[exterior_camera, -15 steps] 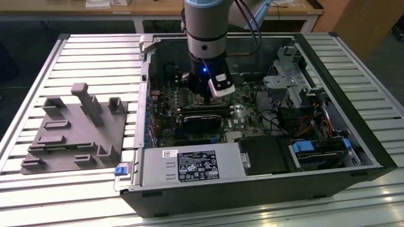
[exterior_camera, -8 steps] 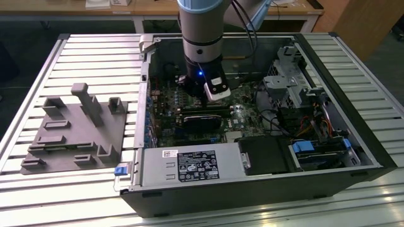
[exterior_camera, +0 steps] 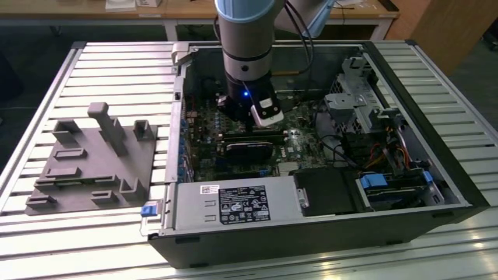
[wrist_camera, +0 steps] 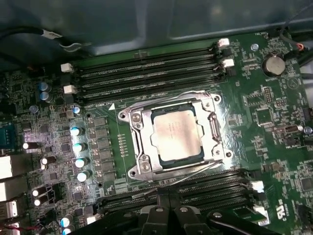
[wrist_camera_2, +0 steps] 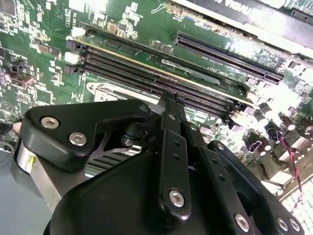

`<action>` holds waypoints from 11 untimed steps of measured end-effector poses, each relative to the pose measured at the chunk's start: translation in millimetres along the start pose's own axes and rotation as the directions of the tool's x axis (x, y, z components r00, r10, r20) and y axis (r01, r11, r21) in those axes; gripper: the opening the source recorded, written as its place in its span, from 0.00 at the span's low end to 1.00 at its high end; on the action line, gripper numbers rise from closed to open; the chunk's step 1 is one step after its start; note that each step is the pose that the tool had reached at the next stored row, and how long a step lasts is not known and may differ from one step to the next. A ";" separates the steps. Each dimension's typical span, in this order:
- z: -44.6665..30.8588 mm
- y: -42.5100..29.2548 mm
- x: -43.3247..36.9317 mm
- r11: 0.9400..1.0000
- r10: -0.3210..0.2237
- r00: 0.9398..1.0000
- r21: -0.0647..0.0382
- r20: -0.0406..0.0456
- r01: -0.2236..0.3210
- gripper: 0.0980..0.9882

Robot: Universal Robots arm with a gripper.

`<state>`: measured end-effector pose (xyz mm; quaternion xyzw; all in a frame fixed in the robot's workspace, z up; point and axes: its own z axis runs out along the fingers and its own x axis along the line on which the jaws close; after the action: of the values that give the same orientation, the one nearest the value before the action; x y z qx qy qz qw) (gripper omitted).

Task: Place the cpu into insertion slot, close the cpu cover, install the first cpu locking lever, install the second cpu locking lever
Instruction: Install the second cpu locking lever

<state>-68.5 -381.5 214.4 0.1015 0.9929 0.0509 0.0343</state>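
Hovering over the green motherboard [wrist_camera: 274, 147], black gripper [wrist_camera_2: 168, 100] with fingers pressed together, dull silver square cpu [wrist_camera: 176, 134] seated in its socket, silvery metal cover frame [wrist_camera: 171, 134] lying closed around it

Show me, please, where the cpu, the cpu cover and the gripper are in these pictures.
cpu [wrist_camera: 176, 134]: first wrist view, middle of its silver top.
cpu cover [wrist_camera: 138, 139]: first wrist view, one side bar of the frame.
gripper [wrist_camera_2: 168, 98]: second wrist view, at its fingertips.
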 end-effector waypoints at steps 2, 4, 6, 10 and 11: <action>0.4 -0.1 0.1 1.000 -0.001 1.000 0.000 0.000 0.001 0.01; 1.0 -0.1 0.3 1.000 -0.002 1.000 0.000 0.000 0.002 0.01; 1.5 -0.2 0.4 1.000 -0.004 1.000 -0.002 -0.001 0.004 0.01; 2.2 0.6 0.8 1.000 -0.009 1.000 -0.003 -0.002 0.009 0.01; 2.3 1.0 0.8 1.000 -0.010 1.000 -0.003 -0.002 0.010 0.01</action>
<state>-69.0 -380.2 212.2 0.0965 0.9934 0.0522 0.0339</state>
